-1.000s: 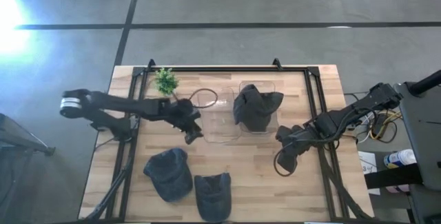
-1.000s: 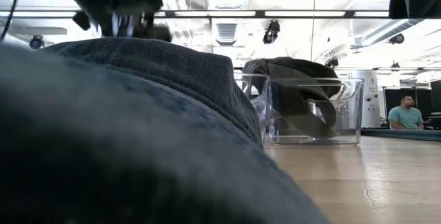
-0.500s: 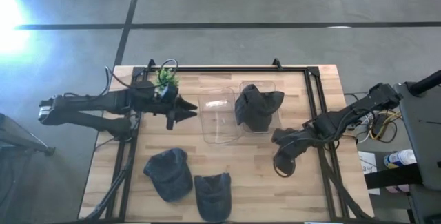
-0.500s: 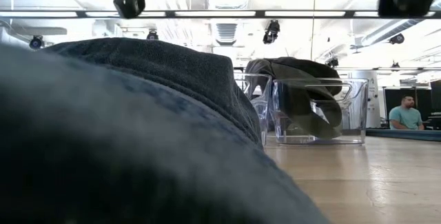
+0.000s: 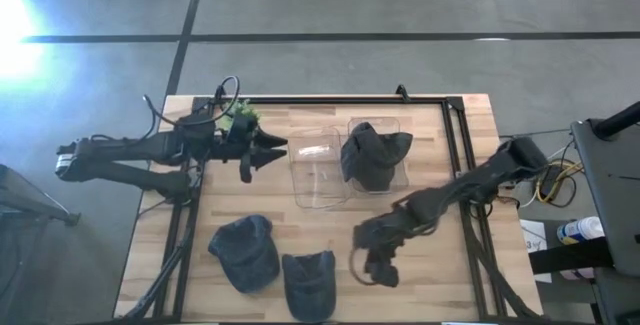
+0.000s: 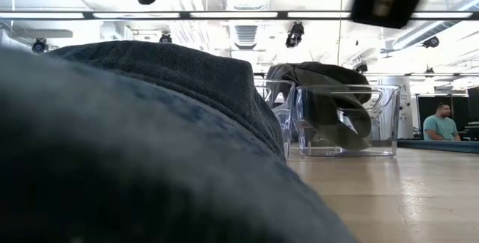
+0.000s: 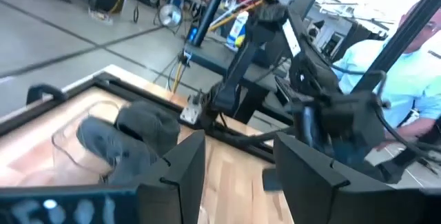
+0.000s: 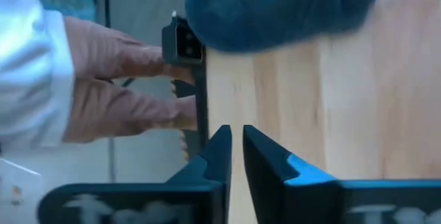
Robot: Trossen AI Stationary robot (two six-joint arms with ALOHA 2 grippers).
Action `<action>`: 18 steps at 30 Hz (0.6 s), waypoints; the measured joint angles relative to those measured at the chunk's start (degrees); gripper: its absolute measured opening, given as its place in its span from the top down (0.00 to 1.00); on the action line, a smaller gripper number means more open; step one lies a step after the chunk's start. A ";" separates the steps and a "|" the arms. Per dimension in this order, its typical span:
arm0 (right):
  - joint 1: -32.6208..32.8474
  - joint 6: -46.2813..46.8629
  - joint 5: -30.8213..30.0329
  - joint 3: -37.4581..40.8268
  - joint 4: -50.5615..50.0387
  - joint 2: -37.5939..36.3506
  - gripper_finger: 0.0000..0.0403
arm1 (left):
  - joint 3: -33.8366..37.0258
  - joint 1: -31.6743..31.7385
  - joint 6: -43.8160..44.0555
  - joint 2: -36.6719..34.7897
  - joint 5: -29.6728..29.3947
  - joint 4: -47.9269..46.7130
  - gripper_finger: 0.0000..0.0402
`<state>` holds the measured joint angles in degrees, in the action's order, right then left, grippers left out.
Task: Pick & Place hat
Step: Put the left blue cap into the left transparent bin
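Note:
Two dark blue denim hats lie flat on the table near its front edge, one [image 5: 244,251] to the left of the other [image 5: 308,281]. The nearer one fills the left of the low view [image 6: 135,146]. A dark grey hat [image 5: 372,155] sits in the right-hand clear bin [image 6: 378,123]. My right gripper [image 5: 376,267] hovers with its fingers together, just right of the blue hats; one hat shows ahead of it in the right wrist view [image 8: 275,7]. My left gripper [image 5: 262,151] is open and empty above the table's left part, left of the empty clear bin [image 5: 318,170].
A small green plant [image 5: 240,116] stands at the far left by the black frame rail [image 5: 330,98]. A person in a white top stands at the table's edge near my right gripper. Another person [image 6: 441,123] sits in the room behind.
My right gripper has swung from the table's right side toward the near left, ending close to the two blue hats. My left gripper has drawn back from the empty bin toward the far left and has risen. The hats and the bins have stayed put.

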<state>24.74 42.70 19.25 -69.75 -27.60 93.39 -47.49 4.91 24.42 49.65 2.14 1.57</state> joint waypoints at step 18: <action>-9.34 -13.62 -5.55 -31.70 -29.50 19.83 0.61 | -5.40 0.00 -9.82 -2.60 1.65 -3.44 0.59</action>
<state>15.40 29.08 13.69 -101.44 -57.10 113.22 -52.89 4.91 14.60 47.05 3.79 -1.87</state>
